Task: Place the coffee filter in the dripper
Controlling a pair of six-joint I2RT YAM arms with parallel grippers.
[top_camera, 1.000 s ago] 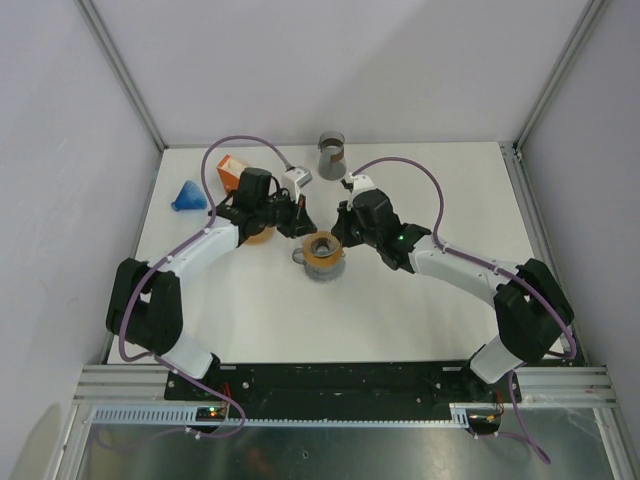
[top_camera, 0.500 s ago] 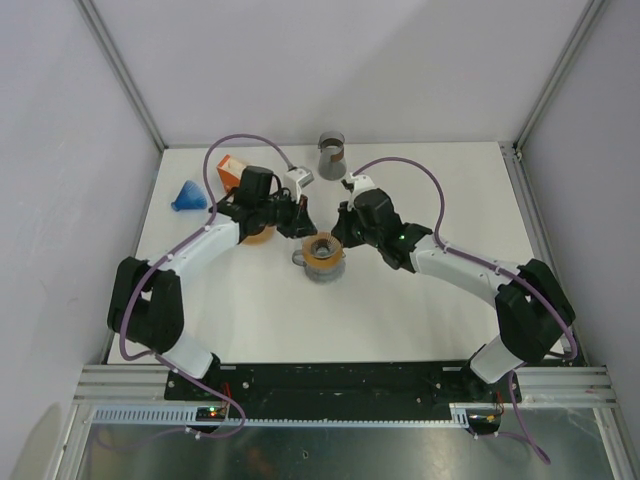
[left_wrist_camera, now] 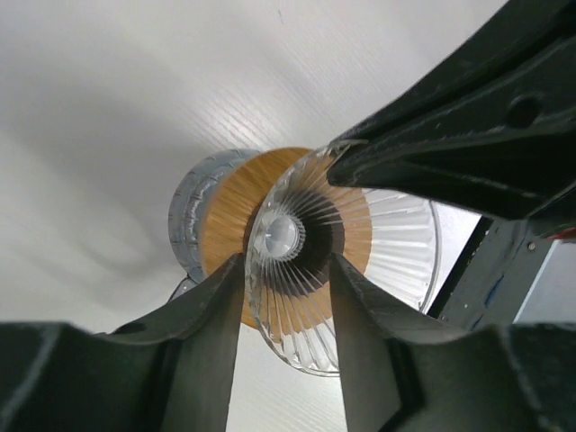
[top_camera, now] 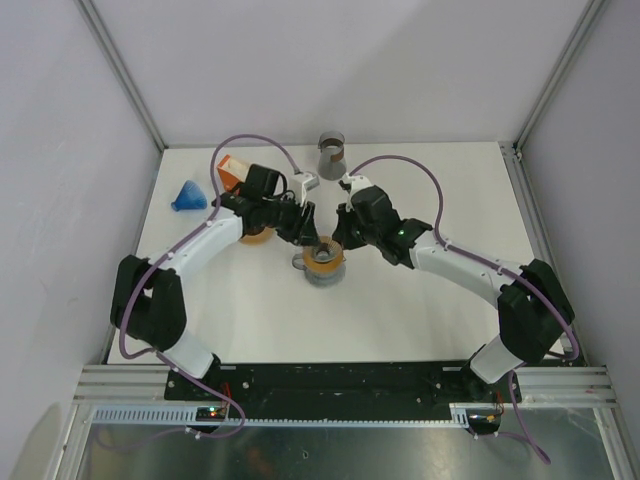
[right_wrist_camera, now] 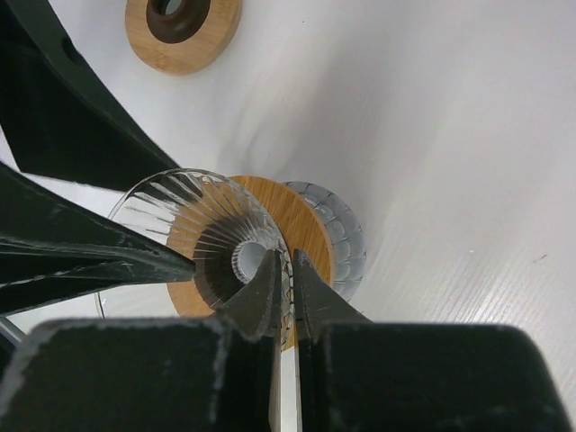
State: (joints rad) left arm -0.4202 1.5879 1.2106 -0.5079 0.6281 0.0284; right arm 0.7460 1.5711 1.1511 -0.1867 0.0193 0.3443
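Note:
The dripper (top_camera: 322, 257) is a ribbed clear glass cone (left_wrist_camera: 297, 297) with a round wooden collar (right_wrist_camera: 297, 225) on a glass base, and it stands mid-table. My right gripper (right_wrist_camera: 286, 274) is shut on the back-right part of its rim, coming in from the right (top_camera: 338, 240). My left gripper (left_wrist_camera: 288, 288) is open at the dripper's left side (top_camera: 308, 233). Its fingers straddle the glass rim, and a gap shows on the right-hand side. I cannot pick out the coffee filter in any view, and the cone's inside shows only ribs and the centre hole.
A loose wooden ring (right_wrist_camera: 183, 22) lies left of the dripper, partly under my left arm (top_camera: 258, 236). A blue cone (top_camera: 188, 196) and an orange box (top_camera: 231, 171) sit at the back left. A grey cup (top_camera: 331, 152) stands at the back edge.
My left gripper's jaws have opened and it has shifted slightly right and nearer, onto the dripper's rim. The right gripper has stayed shut on the rim.

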